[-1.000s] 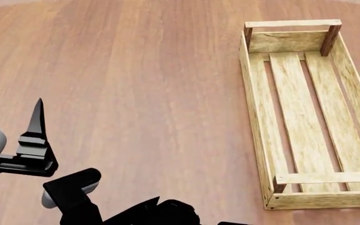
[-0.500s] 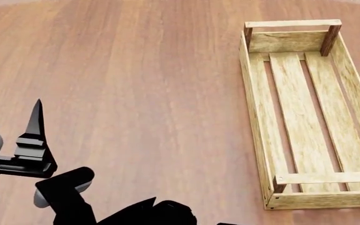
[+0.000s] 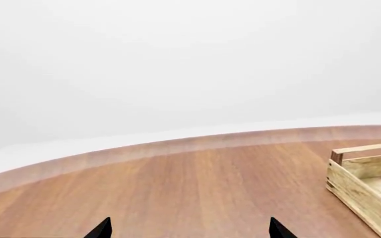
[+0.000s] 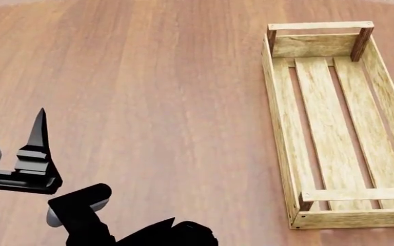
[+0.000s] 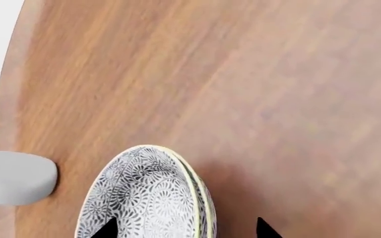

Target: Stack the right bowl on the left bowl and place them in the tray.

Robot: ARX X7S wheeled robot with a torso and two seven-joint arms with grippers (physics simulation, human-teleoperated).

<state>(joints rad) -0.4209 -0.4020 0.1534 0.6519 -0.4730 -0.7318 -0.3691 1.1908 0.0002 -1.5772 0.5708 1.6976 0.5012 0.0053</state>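
Well, the tray (image 4: 340, 128) lies empty on the table (image 4: 149, 102), its long axis running away from the robot, well off to the right of the left gripper (image 3: 188, 229), whose tips stand apart, holding nothing. The right gripper (image 5: 184, 229) is open too, straddling the rim of the bowls (image 5: 147, 196), which look already nested; whether it touches them I cannot tell.

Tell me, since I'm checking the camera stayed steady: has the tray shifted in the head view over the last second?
No. The tray sits at the same spot on the table; its corner posts line up as before.
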